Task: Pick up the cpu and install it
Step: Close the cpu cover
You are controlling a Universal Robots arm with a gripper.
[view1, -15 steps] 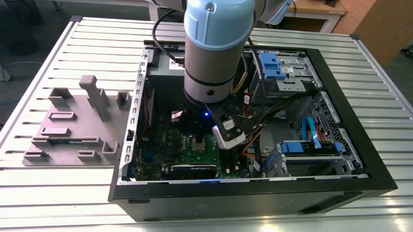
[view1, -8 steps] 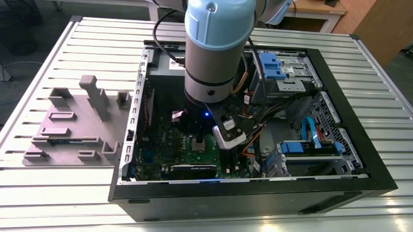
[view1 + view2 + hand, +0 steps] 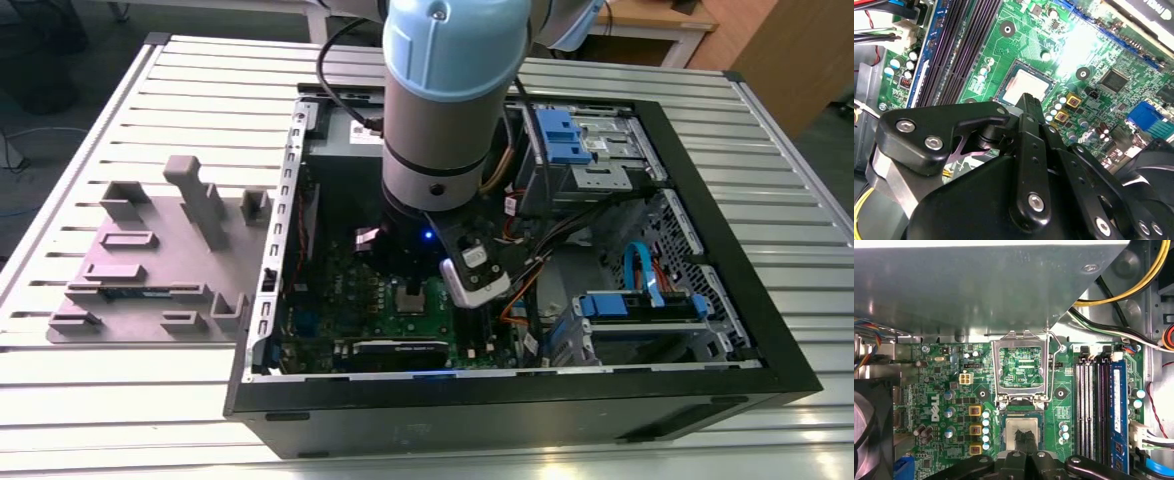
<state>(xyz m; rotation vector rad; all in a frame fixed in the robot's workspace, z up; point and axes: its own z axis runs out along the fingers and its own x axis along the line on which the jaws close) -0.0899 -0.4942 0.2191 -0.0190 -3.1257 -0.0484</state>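
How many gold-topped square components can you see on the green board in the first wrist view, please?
3: one gold square, a second, a third, all in one column beside the cpu. The gripper may hide others.

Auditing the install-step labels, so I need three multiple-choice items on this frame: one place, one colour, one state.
1. Where is the small flat silver square cpu?
A seated in the dark socket
B held high in the air
C on the floor

2. What colour is the large circuit board?
A red
B green
C white

3. How does the rectangular silver metal frame stand?
A clamped flat over the cpu
B swung up open
C taken off

Answers:
1 A: the cpu lies in the socket with the black pincer over it.
2 B: the board is green in both wrist views.
3 B: the frame is hinged up beside the cpu, and the board shows through it.
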